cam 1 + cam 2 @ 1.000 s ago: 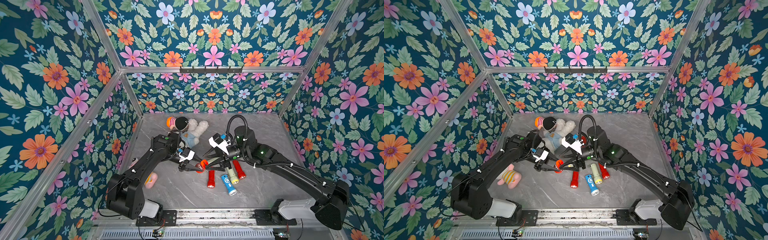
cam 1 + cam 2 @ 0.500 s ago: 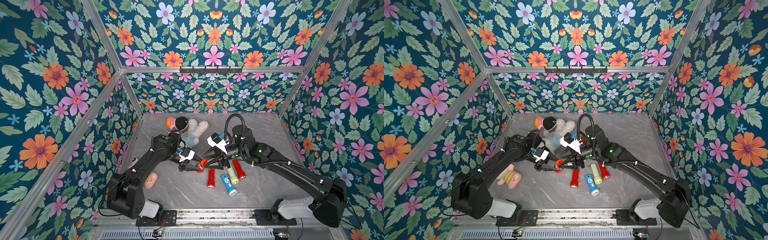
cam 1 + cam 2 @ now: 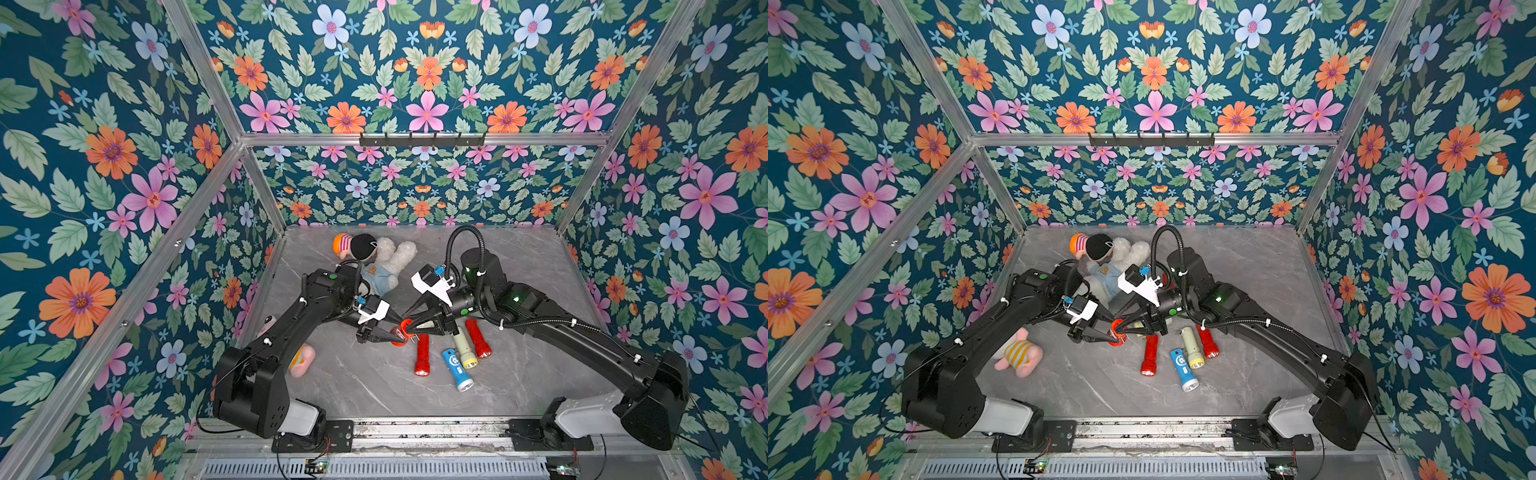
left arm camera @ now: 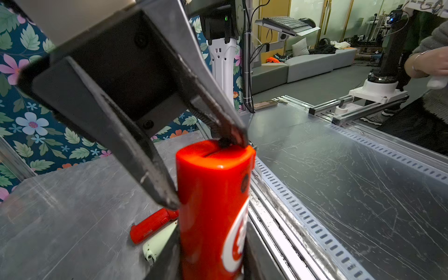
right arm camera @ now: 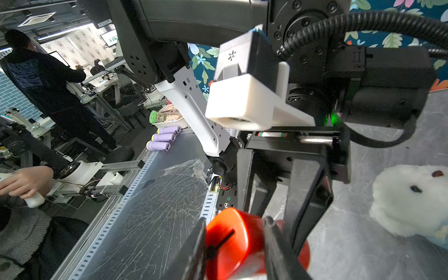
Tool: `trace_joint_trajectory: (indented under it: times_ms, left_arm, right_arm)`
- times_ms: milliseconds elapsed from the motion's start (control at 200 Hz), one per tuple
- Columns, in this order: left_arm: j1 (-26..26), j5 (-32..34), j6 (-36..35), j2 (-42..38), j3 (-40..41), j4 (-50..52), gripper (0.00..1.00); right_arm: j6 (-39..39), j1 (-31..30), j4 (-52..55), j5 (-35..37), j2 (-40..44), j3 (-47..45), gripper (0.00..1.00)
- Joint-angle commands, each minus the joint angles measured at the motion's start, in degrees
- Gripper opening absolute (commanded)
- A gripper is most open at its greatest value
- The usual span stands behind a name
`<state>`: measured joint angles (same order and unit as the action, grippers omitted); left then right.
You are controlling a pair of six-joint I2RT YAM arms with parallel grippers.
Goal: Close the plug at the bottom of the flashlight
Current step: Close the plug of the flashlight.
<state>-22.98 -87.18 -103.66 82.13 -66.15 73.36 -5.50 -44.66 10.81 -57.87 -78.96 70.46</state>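
Pressing the plug home
Left gripper clamps the red flashlight upright, right gripper pinches its bottom end; next I squeeze squarely

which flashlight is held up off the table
The orange-red flashlight in the left gripper; the red pair, blue one and cream one lie on the table.

In both top views my left gripper and right gripper hide most of the red flashlight; whether the right one grips it, I cannot tell. At its eight o'clock, my left arm half covers the pink plush toy.
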Motion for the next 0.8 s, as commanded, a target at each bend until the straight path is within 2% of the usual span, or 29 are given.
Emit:
trace_joint_trajectory:
  times_ms: [0, 210, 410, 615, 650, 710, 795]
  left_arm:
    - [0.0, -10.0, -0.1, -0.4, -0.2, 1.4, 0.00]
    - [-0.1, -10.0, 0.0, -0.5, -0.4, 1.4, 0.00]
    - [0.0, -9.9, 0.2, -0.2, -0.3, 1.4, 0.00]
    - [0.2, -9.8, -0.5, 1.4, -1.0, 2.4, 0.00]
    - [0.3, -9.8, -2.6, 2.4, -1.6, 4.2, 0.00]
    - [0.7, -9.8, -10.5, 5.2, -3.2, 11.4, 0.00]
    - [1.2, -9.6, -6.8, 8.5, -6.1, 11.7, 0.00]
  right_arm:
    - [-1.5, -0.1, 2.2, 0.8, -0.5, 0.3, 0.33]
    - [-1.8, 0.0, 3.0, 1.6, -0.9, 0.7, 0.14]
    - [-2.3, 0.0, 3.1, 4.6, -0.3, 1.2, 0.08]
    - [4.1, 2.3, -3.5, 21.4, 2.4, -1.0, 0.09]
    - [5.2, 3.0, -6.1, 24.1, 3.9, -3.0, 0.09]
    - [6.9, 4.0, -10.8, 30.4, 7.1, -7.1, 0.10]
    - [7.0, 4.5, -13.3, 39.6, 10.9, -11.6, 0.10]
